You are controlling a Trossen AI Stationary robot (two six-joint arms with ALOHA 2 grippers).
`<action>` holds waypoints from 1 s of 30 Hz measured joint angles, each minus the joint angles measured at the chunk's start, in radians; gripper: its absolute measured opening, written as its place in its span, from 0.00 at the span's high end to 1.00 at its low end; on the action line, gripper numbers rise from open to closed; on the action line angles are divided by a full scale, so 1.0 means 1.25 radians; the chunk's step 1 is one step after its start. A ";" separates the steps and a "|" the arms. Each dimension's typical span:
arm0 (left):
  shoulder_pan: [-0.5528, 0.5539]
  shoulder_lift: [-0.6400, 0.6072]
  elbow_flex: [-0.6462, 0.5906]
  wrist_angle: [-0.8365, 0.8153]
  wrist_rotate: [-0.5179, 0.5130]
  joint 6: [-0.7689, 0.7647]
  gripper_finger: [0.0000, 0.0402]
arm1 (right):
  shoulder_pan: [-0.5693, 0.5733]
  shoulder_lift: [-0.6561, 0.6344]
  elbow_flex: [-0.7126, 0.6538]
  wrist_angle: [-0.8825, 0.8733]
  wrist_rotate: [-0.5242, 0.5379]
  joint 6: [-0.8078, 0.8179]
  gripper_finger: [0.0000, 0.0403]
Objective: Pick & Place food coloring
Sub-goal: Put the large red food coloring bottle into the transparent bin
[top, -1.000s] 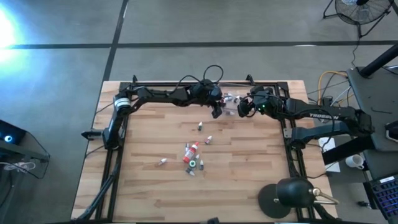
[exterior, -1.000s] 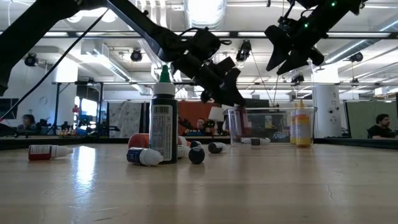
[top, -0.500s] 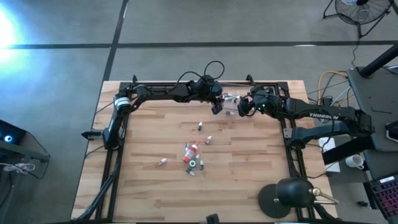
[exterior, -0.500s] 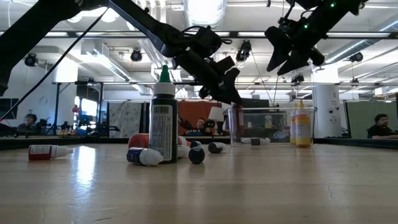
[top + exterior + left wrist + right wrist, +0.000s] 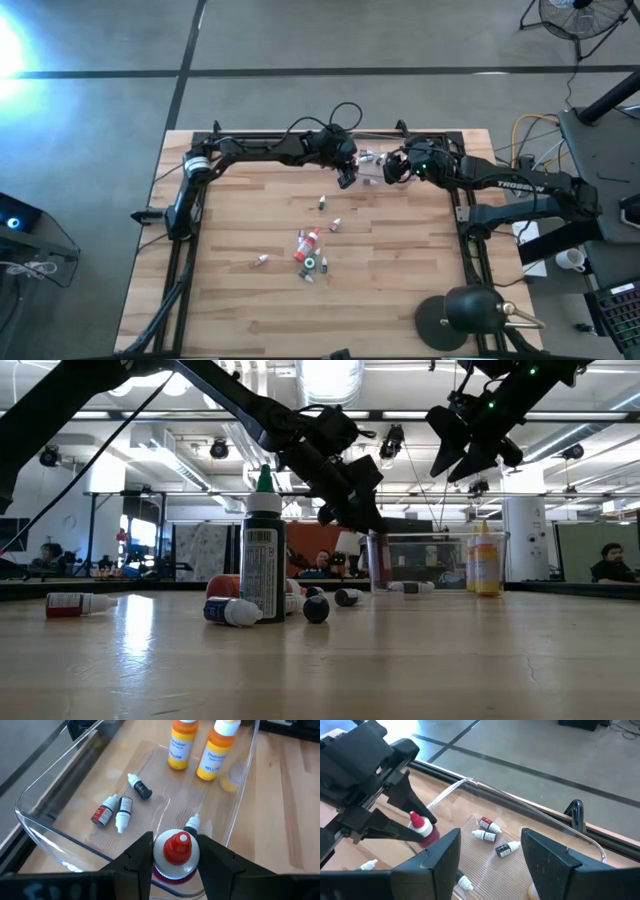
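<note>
Food coloring: one bottle poised at the box rim

Left gripper (image 5: 172,857) pinches a red-capped bottle (image 5: 173,855) at the clear box (image 5: 30,820) rim. Six bottles sit inside; a cluster (image 5: 310,255) waits on the bench (image 5: 400,290). Right gripper (image 5: 392,170), fingers spread, hovers close by, leaving little room.

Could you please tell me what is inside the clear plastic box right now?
In the clear box: two upright yellow-labelled bottles, four small bottles lying flat. The red-capped bottle between the left gripper's fingers hides the near floor.
</note>
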 joint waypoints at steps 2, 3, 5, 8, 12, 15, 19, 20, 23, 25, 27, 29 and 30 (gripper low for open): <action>0.000 0.000 0.000 0.001 0.000 0.003 0.72 | 0.000 0.000 -0.003 0.000 0.000 0.000 0.50; 0.000 0.000 0.000 0.001 0.000 0.005 0.72 | 0.000 0.000 -0.004 0.000 0.000 0.000 0.50; 0.000 0.000 0.000 0.001 0.000 0.005 0.72 | 0.000 0.000 -0.007 0.000 0.000 0.000 0.50; -0.001 0.000 0.000 0.002 0.000 0.005 0.72 | 0.000 0.000 -0.008 0.000 0.000 0.000 0.50; -0.001 0.000 0.000 0.016 0.000 0.005 0.72 | 0.000 0.000 -0.009 0.000 0.000 0.001 0.50; -0.001 0.014 0.000 0.049 0.000 0.006 0.72 | 0.000 0.000 -0.009 0.000 0.000 0.001 0.50; -0.001 0.034 0.001 0.063 0.000 0.007 0.72 | 0.000 0.000 -0.009 0.000 0.000 0.001 0.50; -0.001 0.034 0.002 0.061 0.000 0.005 0.72 | 0.001 0.000 -0.009 0.000 0.000 0.001 0.50; -0.001 0.034 0.001 0.058 -0.001 0.005 0.72 | 0.001 0.000 -0.009 0.000 0.000 0.004 0.50; -0.001 0.034 0.001 0.059 -0.001 0.005 0.72 | 0.001 0.000 -0.009 0.000 0.000 0.004 0.50; -0.001 0.034 0.002 0.059 -0.002 0.004 0.72 | 0.001 0.000 -0.009 -0.001 0.000 0.004 0.50; -0.001 0.034 0.004 0.056 -0.001 0.004 0.72 | 0.001 0.000 -0.009 -0.001 0.000 0.004 0.50; -0.001 0.034 0.005 0.054 -0.002 0.004 0.72 | 0.001 0.000 -0.009 -0.001 0.000 0.004 0.50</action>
